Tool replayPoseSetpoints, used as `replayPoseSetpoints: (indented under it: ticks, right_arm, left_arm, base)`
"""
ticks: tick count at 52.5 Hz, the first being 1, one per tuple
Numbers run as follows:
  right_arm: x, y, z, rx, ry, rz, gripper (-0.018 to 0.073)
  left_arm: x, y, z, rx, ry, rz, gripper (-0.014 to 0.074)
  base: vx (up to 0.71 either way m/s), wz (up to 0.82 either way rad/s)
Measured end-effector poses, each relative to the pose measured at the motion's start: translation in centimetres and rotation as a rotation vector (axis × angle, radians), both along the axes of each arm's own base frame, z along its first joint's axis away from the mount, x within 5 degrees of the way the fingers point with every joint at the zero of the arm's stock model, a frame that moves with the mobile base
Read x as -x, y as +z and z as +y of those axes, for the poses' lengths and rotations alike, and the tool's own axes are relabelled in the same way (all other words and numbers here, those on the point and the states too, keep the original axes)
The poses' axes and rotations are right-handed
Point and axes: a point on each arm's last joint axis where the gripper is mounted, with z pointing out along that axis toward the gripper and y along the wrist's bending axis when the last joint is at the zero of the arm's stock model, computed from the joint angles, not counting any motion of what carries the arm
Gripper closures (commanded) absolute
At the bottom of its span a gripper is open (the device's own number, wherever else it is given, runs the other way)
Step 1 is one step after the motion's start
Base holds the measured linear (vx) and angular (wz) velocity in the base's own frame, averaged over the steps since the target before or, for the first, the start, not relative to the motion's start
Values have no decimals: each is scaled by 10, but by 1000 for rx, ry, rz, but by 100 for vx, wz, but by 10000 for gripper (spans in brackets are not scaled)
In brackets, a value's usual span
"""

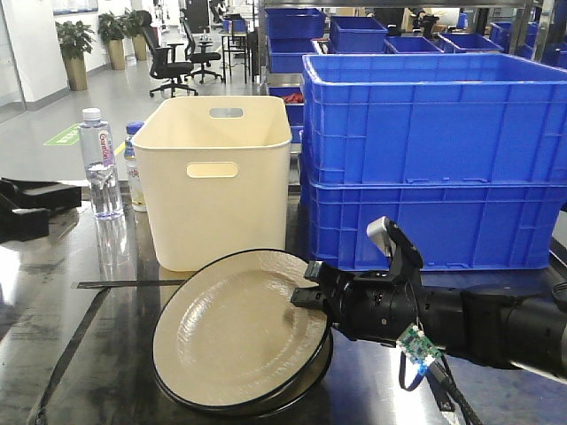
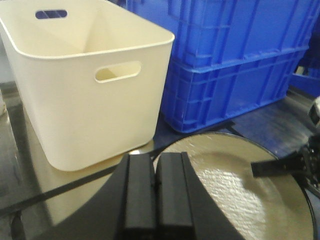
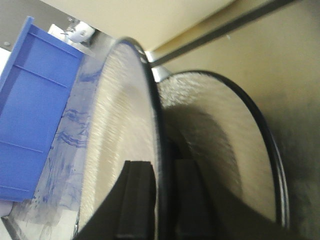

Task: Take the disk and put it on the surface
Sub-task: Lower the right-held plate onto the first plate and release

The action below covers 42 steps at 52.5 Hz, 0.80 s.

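Note:
The disk (image 1: pixel 235 341) is a beige plate with a black rim, tilted with its right side raised and its lower left edge down at another such plate on the surface (image 1: pixel 62 354), a shiny dark tabletop. I cannot tell whether that edge touches. My right gripper (image 1: pixel 308 294) is shut on the disk's right rim, one finger on each face, as the right wrist view shows (image 3: pixel 160 172) with the disk (image 3: pixel 150 100) edge-on. In the left wrist view my left gripper (image 2: pixel 155 192) is shut on nothing, just left of the disk (image 2: pixel 235 195).
A cream plastic bin (image 1: pixel 217 177) stands right behind the disk, with stacked blue crates (image 1: pixel 434 168) to its right. Two water bottles (image 1: pixel 100 164) stand at the left. A black tape line (image 1: pixel 115 284) runs across the tabletop in front of the bin.

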Motion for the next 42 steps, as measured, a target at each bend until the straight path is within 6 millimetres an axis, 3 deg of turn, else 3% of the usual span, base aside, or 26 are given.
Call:
replayPoseSetpoints:
  ticks: [8, 15, 30, 36, 42]
  right_arm:
    - [-2, 1, -1, 98, 39, -109, 10]
    - [-5, 0, -5, 281, 70, -259, -50]
    - [-9, 17, -31, 730, -7, -495, 6]
    - [-3, 39, -43, 797, -108, -517, 64]
    - [10, 68, -53, 808, -193, -560, 190]
  left_arm:
    - [1, -3, 0, 41, 10, 61, 599]
    - [1, -6, 1, 27, 24, 99, 599]
    - [4, -24, 11, -137, 87, 244, 599]
    - [6, -33, 19, -217, 157, 336, 599]
    - [10, -42, 34, -295, 290, 457, 599]
  base:
    - [0, 0]
    - [0, 0]
    - [0, 0]
    - [0, 0]
    - [0, 0]
